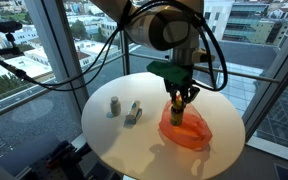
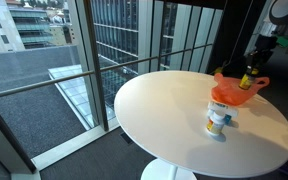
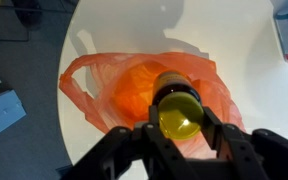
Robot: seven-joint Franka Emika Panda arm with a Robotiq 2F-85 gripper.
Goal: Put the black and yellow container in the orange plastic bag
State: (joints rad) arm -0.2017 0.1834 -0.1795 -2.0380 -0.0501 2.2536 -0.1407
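Yellow container (image 3: 178, 112) clasped in gripper (image 3: 180, 124)

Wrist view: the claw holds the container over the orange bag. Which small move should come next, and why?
Probably lower straight down a little: the claw grips the black and yellow container right above the orange bag, whose mouth appears open below it.

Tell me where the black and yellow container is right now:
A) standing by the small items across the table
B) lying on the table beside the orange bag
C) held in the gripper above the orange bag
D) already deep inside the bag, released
C: the wrist view shows the black and yellow container clamped in the gripper, directly over the orange bag lying on the table.
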